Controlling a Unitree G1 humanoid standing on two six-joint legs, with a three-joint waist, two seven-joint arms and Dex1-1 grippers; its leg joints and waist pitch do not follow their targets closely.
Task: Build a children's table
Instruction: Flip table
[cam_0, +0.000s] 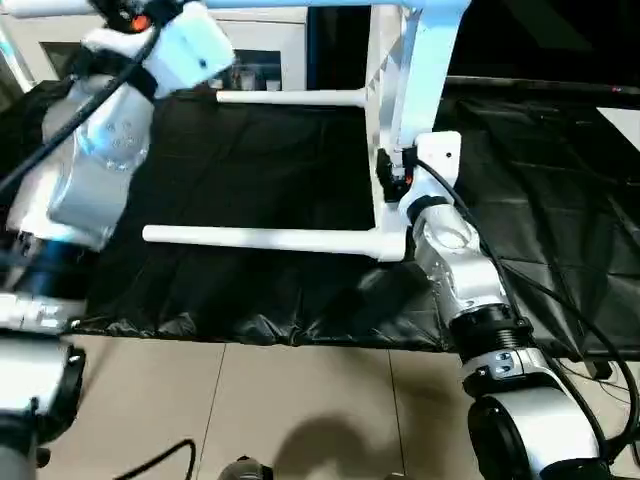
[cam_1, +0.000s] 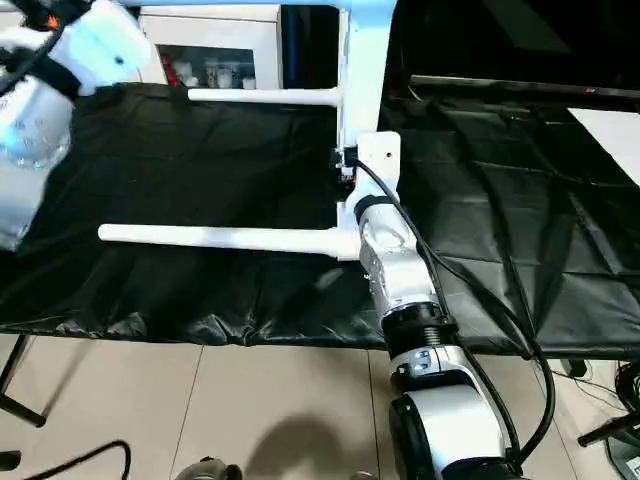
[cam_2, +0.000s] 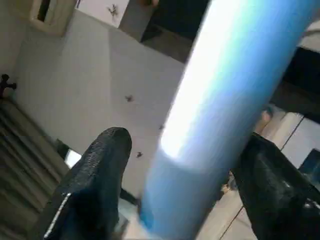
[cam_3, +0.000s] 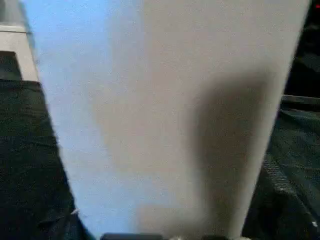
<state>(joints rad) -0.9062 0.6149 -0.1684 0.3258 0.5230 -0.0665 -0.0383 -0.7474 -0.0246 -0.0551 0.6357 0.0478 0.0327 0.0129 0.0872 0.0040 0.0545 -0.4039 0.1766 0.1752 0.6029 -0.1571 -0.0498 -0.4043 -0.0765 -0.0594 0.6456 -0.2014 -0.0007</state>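
Your tabletop (cam_0: 405, 100) stands on edge on the black work table (cam_0: 250, 170), its flat face toward the right arm. Two legs already sit in its sockets and stretch away from it over the cloth — the near leg (cam_0: 260, 239) from its bottom near corner, the far leg (cam_0: 290, 97) from its bottom far corner. A third leg (cam_2: 220, 110) juts from the tabletop's upper corner, high above the cloth. Your left gripper (cam_2: 175, 170) is at that raised leg: its fingers (cam_2: 95, 185) stand apart on either side of the tube, not clamped on it. Your right gripper (cam_0: 392, 175) is against the tabletop's near face, just above the near leg's socket; you cannot tell how its fingers stand.
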